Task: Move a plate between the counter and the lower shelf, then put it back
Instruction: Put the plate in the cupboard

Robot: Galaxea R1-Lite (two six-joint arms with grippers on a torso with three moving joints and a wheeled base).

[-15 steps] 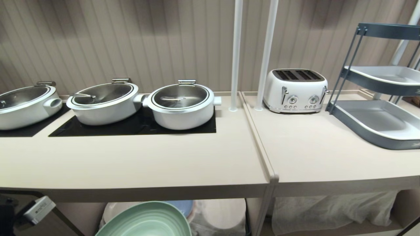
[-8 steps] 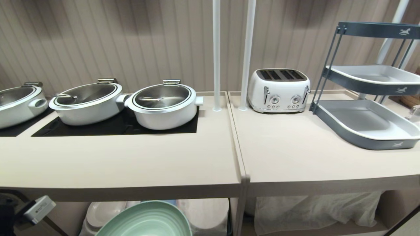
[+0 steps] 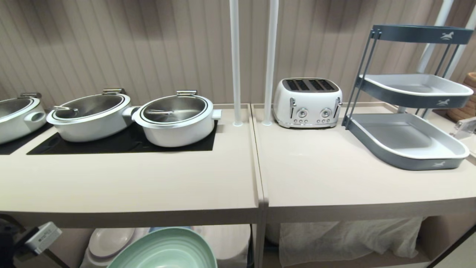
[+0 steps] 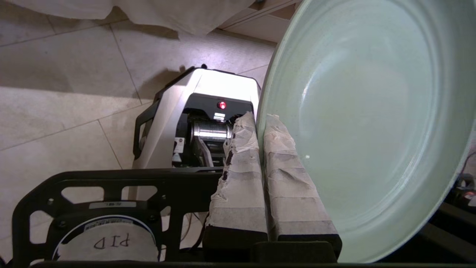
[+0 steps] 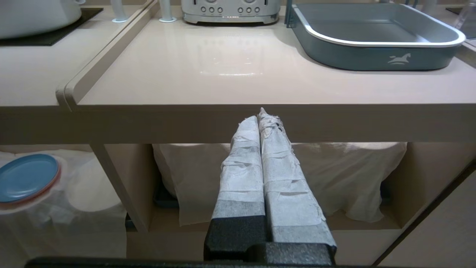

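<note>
The mint-green plate (image 3: 167,249) hangs tilted in front of the compartments below the counter (image 3: 148,186), at the bottom of the head view. My left gripper (image 4: 259,119) is shut on the rim of the plate (image 4: 372,111), one taped finger on each face. Only a piece of the left arm (image 3: 37,238) shows in the head view. The lower shelf (image 3: 349,238) with its white cloth lies under the right counter section. My right gripper (image 5: 260,115) is shut on nothing, level with the counter's front edge and facing the lower shelf (image 5: 334,178).
Three white lidded pots (image 3: 174,119) sit on black cooktop panels. A white toaster (image 3: 306,102) and a grey tiered tray rack (image 3: 405,137) stand on the right section, with two white poles (image 3: 235,63) between the pots and the toaster. White plates (image 3: 111,242) and a blue plate (image 5: 28,176) fill the left compartment.
The whole head view has slid left, so the camera has moved rightward along the counter. The held plate keeps its place in the picture, carried along with me.
</note>
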